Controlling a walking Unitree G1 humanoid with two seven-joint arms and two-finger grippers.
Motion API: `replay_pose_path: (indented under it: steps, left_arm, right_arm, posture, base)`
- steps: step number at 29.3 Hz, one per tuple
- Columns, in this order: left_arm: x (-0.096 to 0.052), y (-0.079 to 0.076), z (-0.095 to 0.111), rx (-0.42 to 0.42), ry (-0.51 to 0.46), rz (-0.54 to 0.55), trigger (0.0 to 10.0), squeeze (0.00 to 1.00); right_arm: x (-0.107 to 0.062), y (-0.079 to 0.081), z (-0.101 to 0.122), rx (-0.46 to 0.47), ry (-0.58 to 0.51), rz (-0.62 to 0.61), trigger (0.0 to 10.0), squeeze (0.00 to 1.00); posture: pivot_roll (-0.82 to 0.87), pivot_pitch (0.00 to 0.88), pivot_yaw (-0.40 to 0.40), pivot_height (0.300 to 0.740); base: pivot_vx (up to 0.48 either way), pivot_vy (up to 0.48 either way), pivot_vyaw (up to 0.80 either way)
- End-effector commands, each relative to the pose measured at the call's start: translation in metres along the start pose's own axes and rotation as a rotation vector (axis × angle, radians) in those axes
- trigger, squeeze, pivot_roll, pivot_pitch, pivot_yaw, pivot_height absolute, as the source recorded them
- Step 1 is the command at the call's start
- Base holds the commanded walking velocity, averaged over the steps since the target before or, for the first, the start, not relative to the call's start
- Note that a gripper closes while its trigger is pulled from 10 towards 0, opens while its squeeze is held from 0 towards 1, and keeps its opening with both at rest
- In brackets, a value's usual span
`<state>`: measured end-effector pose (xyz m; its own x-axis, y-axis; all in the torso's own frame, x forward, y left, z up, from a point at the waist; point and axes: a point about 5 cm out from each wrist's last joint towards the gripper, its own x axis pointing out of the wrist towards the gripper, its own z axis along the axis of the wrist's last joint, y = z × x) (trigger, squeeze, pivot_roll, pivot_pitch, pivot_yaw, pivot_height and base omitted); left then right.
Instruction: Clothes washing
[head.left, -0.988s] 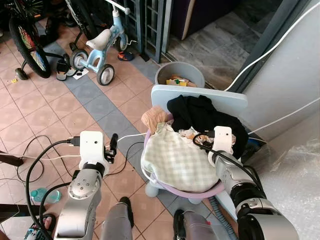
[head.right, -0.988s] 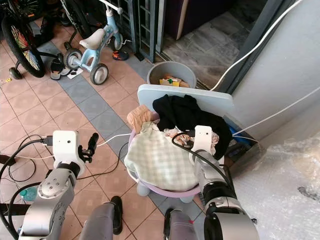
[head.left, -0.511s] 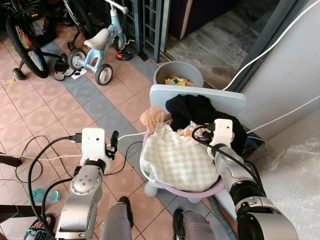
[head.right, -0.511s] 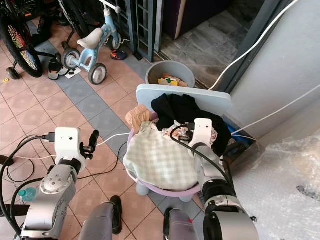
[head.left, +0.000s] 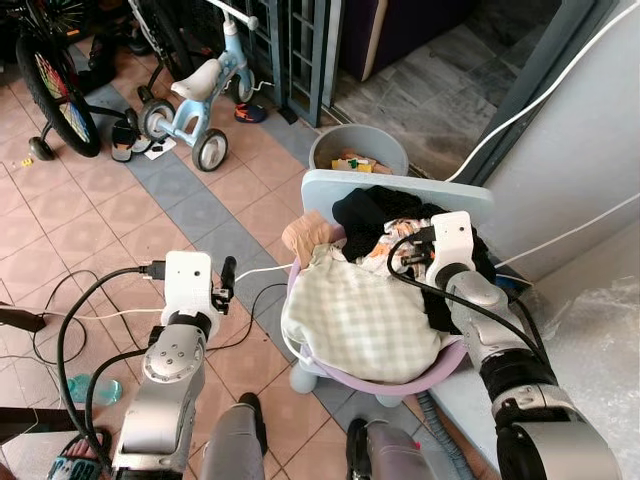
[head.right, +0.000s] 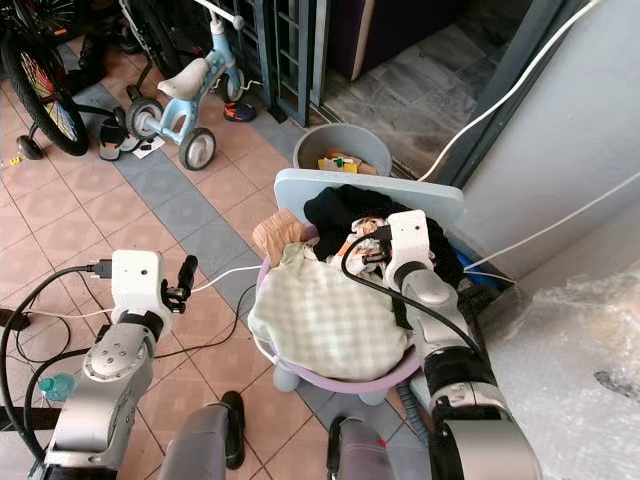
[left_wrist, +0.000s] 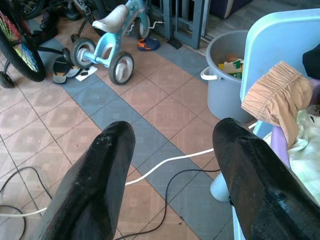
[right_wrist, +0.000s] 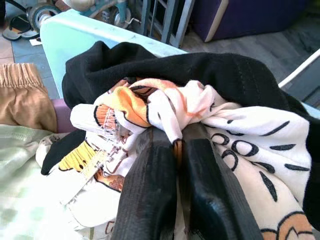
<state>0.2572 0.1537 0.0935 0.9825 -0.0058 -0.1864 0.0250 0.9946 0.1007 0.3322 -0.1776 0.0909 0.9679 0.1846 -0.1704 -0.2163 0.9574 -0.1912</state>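
Seen from the head cameras, the purple laundry basket stands on a pale blue chair-like stand at the robot's 12 o'clock, heaped with a pale checked cloth, a tan garment and a black garment; the white printed garment lies in the heap at the basket's 1 o'clock. All of it looks soft, light and limp, so a piece would probably sag and drag its neighbours when lifted; a bunched fold near the top seems the surest place to grip. The right gripper reaches forward over the basket, forearm angled down into the pile. Off at 9 o'clock of the basket, the left gripper is held level above the floor. Left wrist view: its two fingers stand apart, holding nothing, aimed toward a grey bucket and a tricycle. Right wrist view: the fingers are pinched together on a fold of the white printed garment, the black garment draped behind it.
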Motion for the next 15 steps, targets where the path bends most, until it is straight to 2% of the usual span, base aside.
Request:
replay_pose_path:
  steps: [1, 5, 6, 8, 9, 12, 13, 15]
  left_arm:
    - [-0.002, 0.0, -0.006, 0.004, 0.018, 0.006, 10.0, 0.0]
    - [-0.006, 0.001, -0.008, -0.012, 0.02, 0.023, 10.0, 0.0]
    - [-0.007, 0.001, -0.008, -0.015, 0.02, 0.024, 10.0, 0.0]
    - [-0.007, 0.001, -0.006, -0.006, 0.002, 0.028, 10.0, 0.0]
    - [-0.007, 0.003, -0.004, 0.02, -0.014, 0.048, 10.0, 0.0]
    - [-0.006, 0.004, -0.003, 0.022, -0.014, 0.056, 10.0, 0.0]
    - [-0.006, 0.005, -0.005, 0.026, -0.009, 0.053, 10.0, 0.0]
    - [-0.006, 0.002, -0.006, 0.024, -0.007, 0.032, 10.0, 0.0]
  right_arm:
    - [-0.011, 0.005, 0.003, -0.018, -0.047, 0.017, 0.0, 0.0]
    - [-0.042, 0.022, -0.003, 0.05, -0.099, 0.066, 0.0, 0.0]
    - [-0.045, 0.023, -0.003, 0.05, -0.105, 0.071, 0.0, 0.0]
    - [-0.057, 0.023, -0.011, 0.058, -0.098, 0.035, 0.0, 0.0]
    - [-0.072, 0.02, -0.019, 0.045, -0.078, -0.03, 0.0, 0.0]
    - [-0.081, 0.02, -0.021, 0.029, -0.083, -0.057, 0.0, 0.0]
    - [-0.092, 0.022, -0.019, 0.01, -0.097, -0.086, 0.0, 0.0]
    - [-0.096, 0.023, -0.016, 0.011, -0.097, -0.105, 0.0, 0.0]
  posture:
    - [0.1, 0.156, -0.032, 0.74]
    - [0.1, 0.165, -0.039, 0.74]
    - [0.1, 0.165, -0.039, 0.74]
    - [0.1, 0.172, -0.038, 0.74]
    - [0.09, 0.179, -0.034, 0.74]
    - [0.08, 0.185, -0.03, 0.74]
    - [0.07, 0.191, -0.022, 0.74]
    - [0.06, 0.194, -0.021, 0.74]
  base:
    - [0.0, 0.0, 0.0]
    - [0.0, 0.0, 0.0]
    - [0.0, 0.0, 0.0]
    - [0.0, 0.0, 0.0]
    - [0.0, 0.0, 0.0]
    - [0.0, 0.0, 0.0]
    - [0.0, 0.0, 0.0]
    - [0.0, 0.0, 0.0]
